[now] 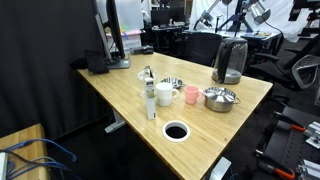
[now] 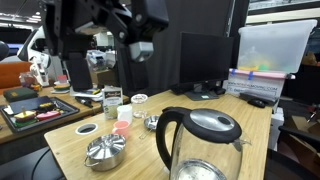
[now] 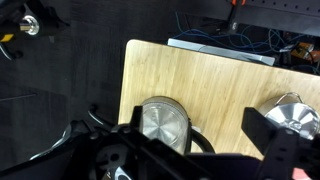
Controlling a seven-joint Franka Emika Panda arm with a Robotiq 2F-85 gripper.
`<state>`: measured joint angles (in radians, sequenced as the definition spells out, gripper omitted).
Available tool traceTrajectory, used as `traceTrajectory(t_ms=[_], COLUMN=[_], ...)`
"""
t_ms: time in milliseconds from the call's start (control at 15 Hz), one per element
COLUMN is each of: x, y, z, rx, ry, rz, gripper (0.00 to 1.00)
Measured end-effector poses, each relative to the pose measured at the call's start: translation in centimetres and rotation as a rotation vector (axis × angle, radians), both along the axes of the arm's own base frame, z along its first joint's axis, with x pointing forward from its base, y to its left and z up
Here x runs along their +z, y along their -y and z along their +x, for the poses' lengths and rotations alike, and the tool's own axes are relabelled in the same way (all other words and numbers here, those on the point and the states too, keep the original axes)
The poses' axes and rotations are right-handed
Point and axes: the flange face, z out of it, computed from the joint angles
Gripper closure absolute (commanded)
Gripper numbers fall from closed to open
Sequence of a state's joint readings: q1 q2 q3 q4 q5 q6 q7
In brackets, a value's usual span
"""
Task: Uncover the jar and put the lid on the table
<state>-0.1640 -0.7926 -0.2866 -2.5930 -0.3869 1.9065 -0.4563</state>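
The jar (image 1: pixel 170 85) is a low clear container with silvery glints, standing mid-table beside a white cup. It also shows in an exterior view (image 2: pixel 152 122). I cannot make out the lid apart from the jar at this size. The light wooden table (image 1: pixel 235 115) has a round black hole (image 1: pixel 176 131) near its front edge. My gripper (image 2: pixel 140 48) hangs high above the table, open and empty. In the wrist view my gripper (image 3: pixel 198 150) is over the kettle, and the jar is out of view.
A tall dark kettle (image 1: pixel 230 60) (image 3: pixel 163 125) stands at a table corner. A steel pot with handles (image 1: pixel 220 97) (image 3: pixel 290 115) sits beside it. A white cup (image 1: pixel 164 95) and a white box (image 1: pixel 150 100) stand near the jar. A monitor (image 1: pixel 115 30) is at the back.
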Motion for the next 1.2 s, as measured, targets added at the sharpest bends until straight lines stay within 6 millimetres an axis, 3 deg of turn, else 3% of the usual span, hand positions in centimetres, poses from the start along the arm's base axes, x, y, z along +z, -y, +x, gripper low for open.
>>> traceTrajectory(t_ms=[200,733,867,1200], x=[0.3,1.2,1.5,1.5], y=[-2.1,-14.3,-15.6,-15.8], z=[1.3,5.6,6.4,7.0], rx=[0.047,0.211,0.199,0.188], ry=[0.022,0.132,0.162,0.164], rz=[-0.038,-0.07,-0.035,-0.022], gripper=[0.0,0.0,0.0,0.0])
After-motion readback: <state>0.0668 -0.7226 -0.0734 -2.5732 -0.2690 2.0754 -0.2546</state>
